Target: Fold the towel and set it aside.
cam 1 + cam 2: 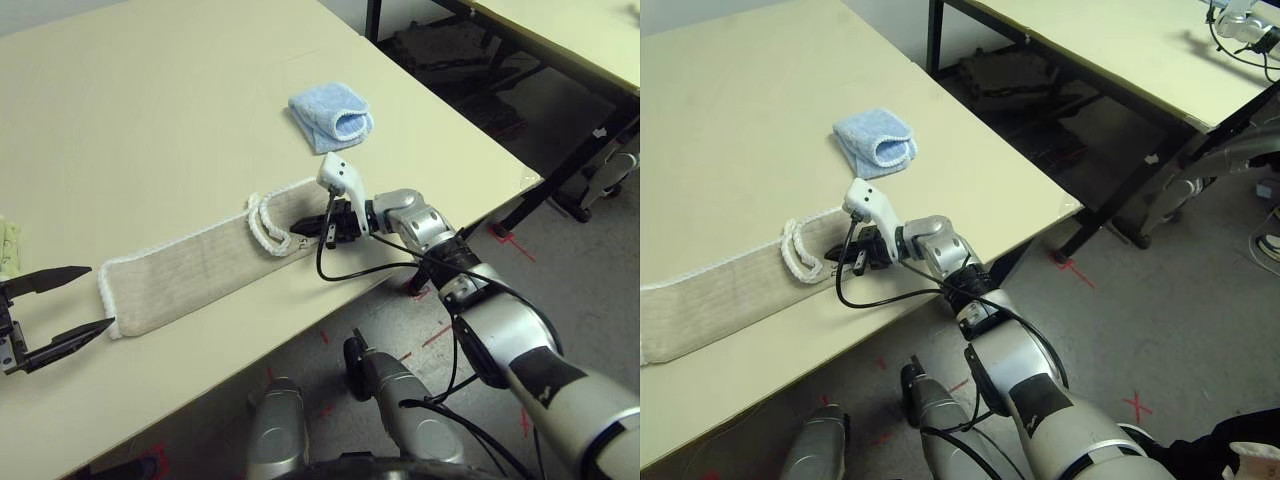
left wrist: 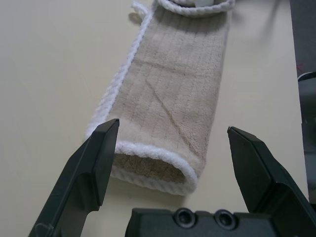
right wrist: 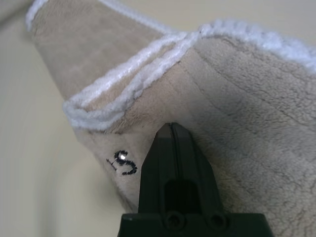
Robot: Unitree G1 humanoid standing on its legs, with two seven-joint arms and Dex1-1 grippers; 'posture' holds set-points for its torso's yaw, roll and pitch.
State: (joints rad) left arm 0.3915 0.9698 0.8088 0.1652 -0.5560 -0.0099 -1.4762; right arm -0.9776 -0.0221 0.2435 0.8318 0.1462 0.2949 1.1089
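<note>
The towel (image 1: pixel 190 268) lies as a long strip on the desk (image 1: pixel 150 120) near its front edge. The right gripper (image 1: pixel 303 229) has its fingers clamped together on the turned-back end — likely to press it flat. The left gripper (image 1: pixel 78 305) waits at the other end, fingers apart.

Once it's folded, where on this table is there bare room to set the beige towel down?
Widest bare patch: the tabletop beyond the beige towel, left of the light-blue cloth. A bare strip also runs along the near edge. Crowded: the towel's right end under the right tool, and the left end by the left tool.
</note>
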